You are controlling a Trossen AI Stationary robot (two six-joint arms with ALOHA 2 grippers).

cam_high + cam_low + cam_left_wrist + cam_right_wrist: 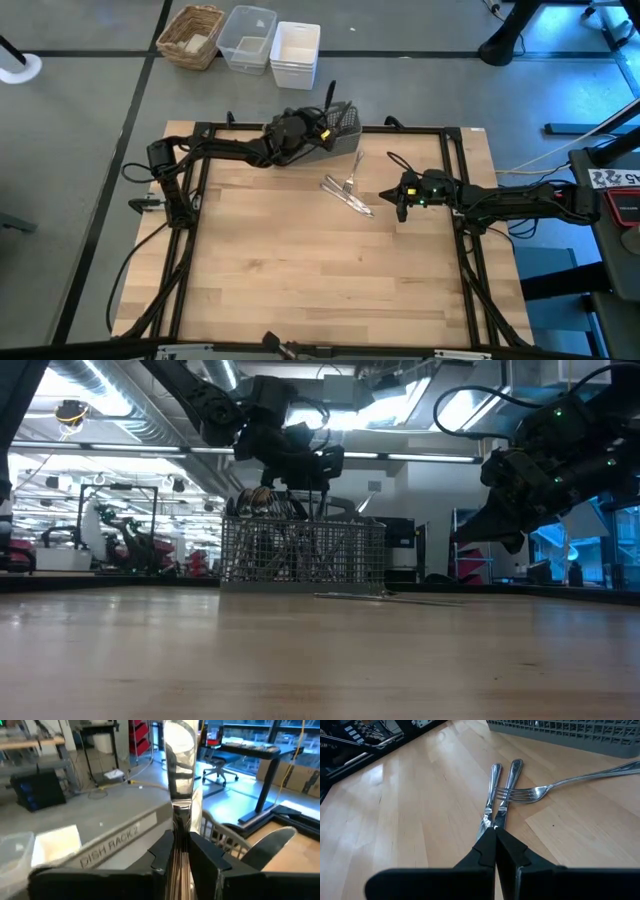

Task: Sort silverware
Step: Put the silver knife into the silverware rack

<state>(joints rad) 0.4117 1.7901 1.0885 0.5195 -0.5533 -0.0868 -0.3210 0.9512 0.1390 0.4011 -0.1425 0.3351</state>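
Looking down on the table (pixel 300 280), you see the left gripper (pixel 322 122) up at the far edge, right over the mesh caddy (pixel 342 132); its fingers (pixel 162 852) are clamped on the handle of one piece of silverware (pixel 180 775), which stands upright between them; in the left wrist view that shiny handle rises straight out of the grip, and you cannot tell whether it is a knife, fork or spoon; a second rounded piece (pixel 272 845) shows just beside it. In the low view the caddy (pixel 300 555) sits on the far part of the table with the left gripper (pixel 305 470) directly above it.

Your right gripper (pixel 400 198) hangs over the middle right of the table, fingers pressed together and holding nothing; it sits near three loose pieces; in the right wrist view two knives (pixel 497 795) lie side by side, touching, pointing away from the gripper (pixel 495 837) toward the caddy (pixel 580 732); a fork (pixel 555 787) lies across their far ends, tines resting on both handles, its own handle running off to one side. In the high view those three pieces (pixel 345 190) lie just in front of the caddy, between the two grippers.
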